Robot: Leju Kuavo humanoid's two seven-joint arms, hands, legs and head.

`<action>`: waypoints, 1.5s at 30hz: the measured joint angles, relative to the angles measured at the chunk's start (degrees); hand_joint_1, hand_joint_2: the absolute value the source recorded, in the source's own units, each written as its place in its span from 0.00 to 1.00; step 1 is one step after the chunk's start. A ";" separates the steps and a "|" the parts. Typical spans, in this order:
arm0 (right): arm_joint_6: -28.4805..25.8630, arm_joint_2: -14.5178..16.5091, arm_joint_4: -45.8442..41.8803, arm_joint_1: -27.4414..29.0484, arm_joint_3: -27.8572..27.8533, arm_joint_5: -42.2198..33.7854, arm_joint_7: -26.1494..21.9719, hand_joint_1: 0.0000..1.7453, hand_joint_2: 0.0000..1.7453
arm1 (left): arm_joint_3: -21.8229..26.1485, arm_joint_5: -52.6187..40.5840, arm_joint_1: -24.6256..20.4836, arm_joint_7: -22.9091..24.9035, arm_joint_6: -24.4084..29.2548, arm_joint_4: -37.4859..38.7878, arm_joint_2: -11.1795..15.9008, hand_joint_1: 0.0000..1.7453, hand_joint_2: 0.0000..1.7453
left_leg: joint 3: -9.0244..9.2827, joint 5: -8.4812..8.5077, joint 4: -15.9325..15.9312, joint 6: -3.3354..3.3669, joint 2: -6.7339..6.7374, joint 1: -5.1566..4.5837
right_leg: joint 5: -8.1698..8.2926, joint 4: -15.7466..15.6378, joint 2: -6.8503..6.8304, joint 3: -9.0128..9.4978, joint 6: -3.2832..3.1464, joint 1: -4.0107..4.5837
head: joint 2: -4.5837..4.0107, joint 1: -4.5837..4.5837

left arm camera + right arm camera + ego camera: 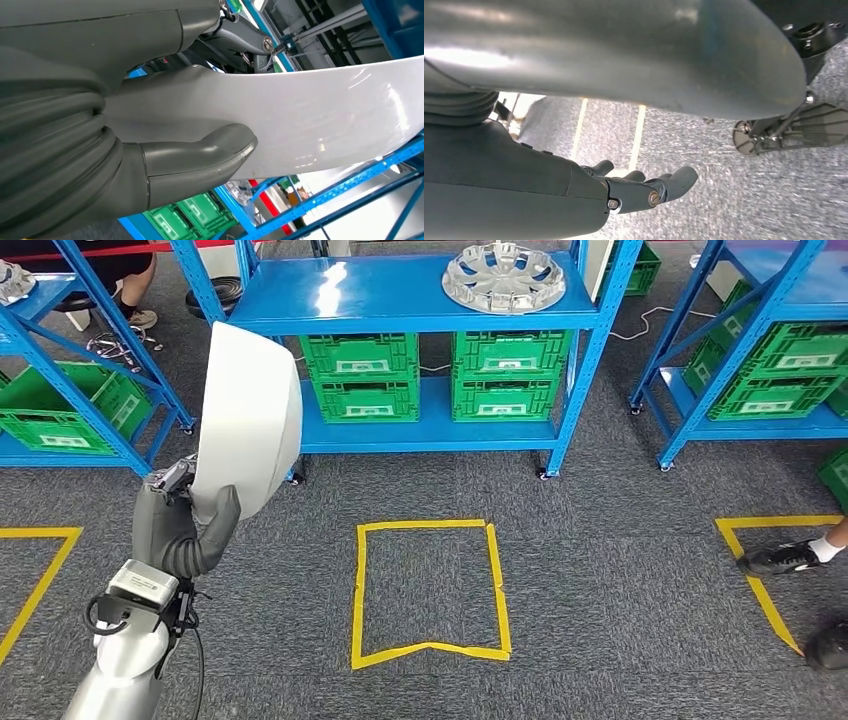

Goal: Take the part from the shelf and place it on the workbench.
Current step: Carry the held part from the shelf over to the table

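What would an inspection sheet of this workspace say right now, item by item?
Surface: grey carpet floor with a yellow tape square; workbench nothing seen.
Job's things: white curved panel, held upright in front of the blue shelf.
Clutter: silver wheel cover on the shelf's upper level; green crates stacked on the level below.
Hands: left hand grips the panel's lower end, thumb pressed on its face; right hand holds nothing, fingers apart, above the carpet.
Cables: black cable loops along the left forearm; a white cord lies on the floor behind the shelves.
Surroundings: more blue shelves with green crates on both sides; a person's shoes at right.
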 joint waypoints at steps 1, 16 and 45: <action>0.06 0.02 0.00 0.00 0.00 0.27 -0.31 0.00 0.00 | 0.02 0.03 0.09 0.08 0.04 -0.02 -0.02 1.00 1.00 | 0.17 -0.23 -0.73 0.30 -0.05 -0.19 | 0.22 -0.06 -0.06 -0.06 0.34 -0.02 | 0.00 -0.02; 0.00 -0.01 0.01 0.06 0.11 1.60 -0.67 0.00 0.00 | 0.16 0.80 0.89 0.13 -1.02 1.06 -0.64 1.00 1.00 | -2.80 1.25 0.71 0.52 -4.02 0.44 | -2.20 1.14 2.32 1.17 1.63 -0.61 | 0.00 0.05; 3.42 -0.63 0.00 0.06 2.58 5.35 -2.57 0.00 0.00 | 2.26 2.39 2.91 -1.64 -0.07 3.38 1.12 1.00 1.00 | -4.55 2.96 0.93 1.24 -5.40 0.29 | -2.82 2.44 2.66 1.29 1.49 -0.63 | 0.00 -0.11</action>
